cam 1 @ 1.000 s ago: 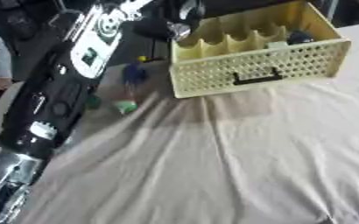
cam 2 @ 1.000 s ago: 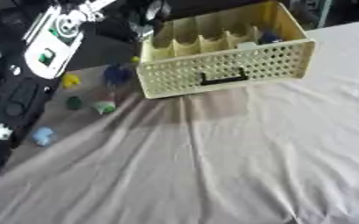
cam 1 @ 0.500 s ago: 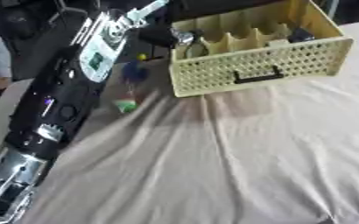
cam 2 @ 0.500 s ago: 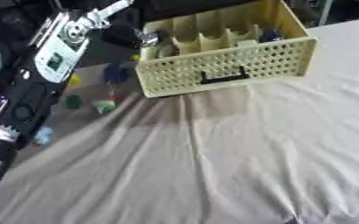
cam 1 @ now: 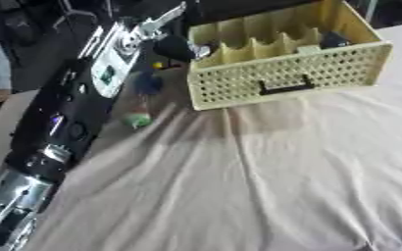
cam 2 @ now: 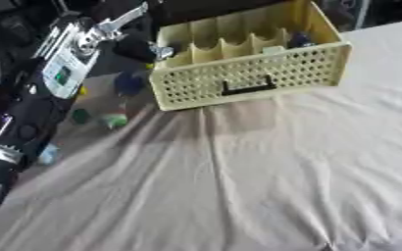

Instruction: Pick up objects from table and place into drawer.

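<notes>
Cloth [cam 2: 264, 186] lies wrinkled over the near table, and its folds could snag any object dragged across. Small objects sit beyond at the left: a pale blue one [cam 2: 48, 155], a green one [cam 2: 113, 120], a blue one [cam 2: 127, 84]. Farther off, the left hand [cam 2: 144, 48] hovers at the yellow drawer [cam 2: 247, 73], by its left end; whether its fingers hold anything I cannot tell. Its forearm crosses above the objects and could brush them aside.
</notes>
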